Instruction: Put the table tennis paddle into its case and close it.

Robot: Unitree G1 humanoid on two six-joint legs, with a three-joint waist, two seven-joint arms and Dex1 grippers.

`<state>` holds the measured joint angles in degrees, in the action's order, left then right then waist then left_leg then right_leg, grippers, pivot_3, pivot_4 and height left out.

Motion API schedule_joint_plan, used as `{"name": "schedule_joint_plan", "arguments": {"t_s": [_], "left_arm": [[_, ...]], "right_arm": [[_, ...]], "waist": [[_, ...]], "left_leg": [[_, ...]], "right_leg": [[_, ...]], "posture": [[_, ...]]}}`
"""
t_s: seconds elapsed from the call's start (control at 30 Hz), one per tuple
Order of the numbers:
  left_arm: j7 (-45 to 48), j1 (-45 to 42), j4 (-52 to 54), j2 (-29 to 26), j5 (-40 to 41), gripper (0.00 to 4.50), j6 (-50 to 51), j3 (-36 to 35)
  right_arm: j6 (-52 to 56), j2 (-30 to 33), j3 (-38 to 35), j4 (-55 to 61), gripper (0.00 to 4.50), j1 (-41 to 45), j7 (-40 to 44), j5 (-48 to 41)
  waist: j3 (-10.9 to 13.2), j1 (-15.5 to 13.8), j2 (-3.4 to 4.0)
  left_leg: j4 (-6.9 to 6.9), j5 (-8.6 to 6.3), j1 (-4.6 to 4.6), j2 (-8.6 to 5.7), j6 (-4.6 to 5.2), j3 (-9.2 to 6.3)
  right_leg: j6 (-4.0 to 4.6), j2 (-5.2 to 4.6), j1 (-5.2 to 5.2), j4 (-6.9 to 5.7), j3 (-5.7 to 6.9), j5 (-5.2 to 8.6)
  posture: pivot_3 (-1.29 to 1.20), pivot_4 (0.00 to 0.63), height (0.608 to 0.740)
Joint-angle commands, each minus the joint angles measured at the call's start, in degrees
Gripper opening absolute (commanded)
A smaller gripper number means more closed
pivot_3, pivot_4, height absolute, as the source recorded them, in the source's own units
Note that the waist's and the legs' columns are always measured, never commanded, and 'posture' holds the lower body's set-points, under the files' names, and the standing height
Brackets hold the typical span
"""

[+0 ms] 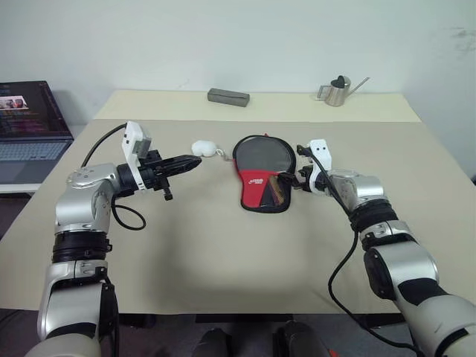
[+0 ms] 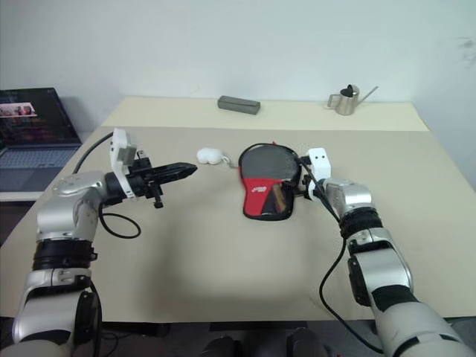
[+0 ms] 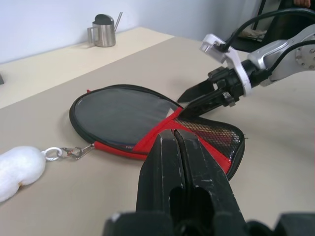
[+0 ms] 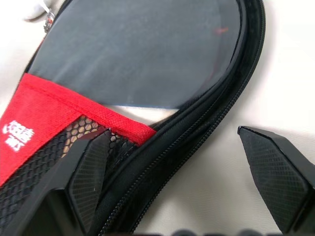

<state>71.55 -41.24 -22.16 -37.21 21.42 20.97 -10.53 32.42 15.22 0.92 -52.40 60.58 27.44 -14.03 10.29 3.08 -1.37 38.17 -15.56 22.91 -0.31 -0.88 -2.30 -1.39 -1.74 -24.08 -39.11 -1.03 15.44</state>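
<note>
so the right gripper (image 4: 177, 182) is sitting with its fingers spread wide, straddling the zippered edge of the case (image 1: 262, 172) on the robot's right side, one finger over the black mesh pocket and the other out over bare table; nothing is being gripped yet; the left gripper (image 1: 187, 163) is hanging in the air with its fingers pinched fully together, holding nothing, pointing toward the white pom-pom (image 1: 204, 148) that's clipped to the case and lying just beside it; the table tennis paddle (image 1: 280, 190) looks like it's already inside, a bit of tan handle showing through the mesh, though i'm guessing on how fully it's seated; the rim seems to be gaping on that right side, so the closing part isn't done; my worry is the floppy fabric sliding or bunching if the right fingers close on the edge with nothing pinning the other end, or the zipper snagging; all this is lying on a beige table (image 1: 223, 253), with a grey block (image 1: 228, 97) and a small metal watering can (image 1: 338, 90) at the far end, a laptop (image 1: 30, 126) off to the left, plain pale wall behind.
</note>
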Motion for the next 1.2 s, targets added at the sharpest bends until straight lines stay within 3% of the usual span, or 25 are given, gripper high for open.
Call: {"name": "schedule_joint_plan", "arguments": {"t_s": [0.03,0.33,0.37,0.43,0.7,0.83,1.2], "left_arm": [[-0.5,-0.3,1.9,-1.2,1.1,0.05,-0.6,-0.4],[-1.0,-0.2,1.6,-1.3,1.2,0.05,-1.1,-0.3],[-1.0,-0.2,1.5,-1.3,1.2,0.01,-1.1,-0.3],[-1.0,-0.3,1.3,-1.3,1.1,0.0,-1.3,-0.2],[-0.9,-0.2,0.6,-1.0,0.9,0.0,-1.8,0.0],[-0.6,-0.1,0.3,-1.0,0.9,0.0,-2.0,0.2],[3.8,5.0,5.4,-3.2,2.0,0.0,-0.6,2.3]], "right_arm": [[-2.3,-0.7,-2.4,-3.5,4.5,3.0,0.1,0.4],[0.8,-2.8,-6.4,-6.6,4.5,5.5,0.9,-1.2],[1.1,-2.9,-6.5,-6.4,4.31,5.4,0.8,-1.1],[1.5,-3.0,-6.7,-6.0,3.86,5.1,0.8,-0.8],[4.6,-3.7,-7.3,-1.8,1.07,2.9,0.0,-1.0],[7.3,-3.4,-7.6,2.5,0.02,1.3,-0.9,-1.3],[29.0,-0.5,-10.5,35.0,0.01,-11.7,-5.2,-6.8]], "waist": [[0.0,0.1,0.0],[0.0,0.3,0.0],[0.0,0.3,0.0],[0.0,0.3,0.0],[0.0,0.3,0.0],[0.0,0.2,0.01],[0.0,-0.2,0.01]], "left_leg": [[0.0,0.0,0.0,0.0,0.0,0.0],[-0.01,0.0,-0.01,0.02,-0.01,0.0],[-0.01,0.0,-0.01,0.02,-0.01,0.0],[-0.01,0.0,-0.01,0.02,-0.01,0.0],[-0.02,0.0,-0.01,0.01,-0.01,0.0],[-0.02,0.0,-0.01,0.01,-0.01,-0.01],[-0.09,-0.01,0.08,-0.02,-0.01,-0.09]], "right_leg": [[0.0,0.0,0.0,0.0,0.0,0.0],[0.01,-0.02,0.0,-0.01,0.0,0.0],[0.01,-0.02,0.0,-0.01,-0.01,0.0],[0.01,-0.02,0.0,-0.01,-0.01,0.0],[0.01,-0.04,0.0,-0.01,0.0,0.0],[0.01,-0.05,0.0,0.0,0.0,0.0],[0.0,-0.18,-0.03,0.06,0.02,0.0]], "posture": [[0.0,0.15,0.74],[0.0,0.15,0.74],[0.0,0.15,0.74],[0.0,0.15,0.74],[0.0,0.15,0.74],[0.0,0.15,0.74],[0.0,0.15,0.74]]}}
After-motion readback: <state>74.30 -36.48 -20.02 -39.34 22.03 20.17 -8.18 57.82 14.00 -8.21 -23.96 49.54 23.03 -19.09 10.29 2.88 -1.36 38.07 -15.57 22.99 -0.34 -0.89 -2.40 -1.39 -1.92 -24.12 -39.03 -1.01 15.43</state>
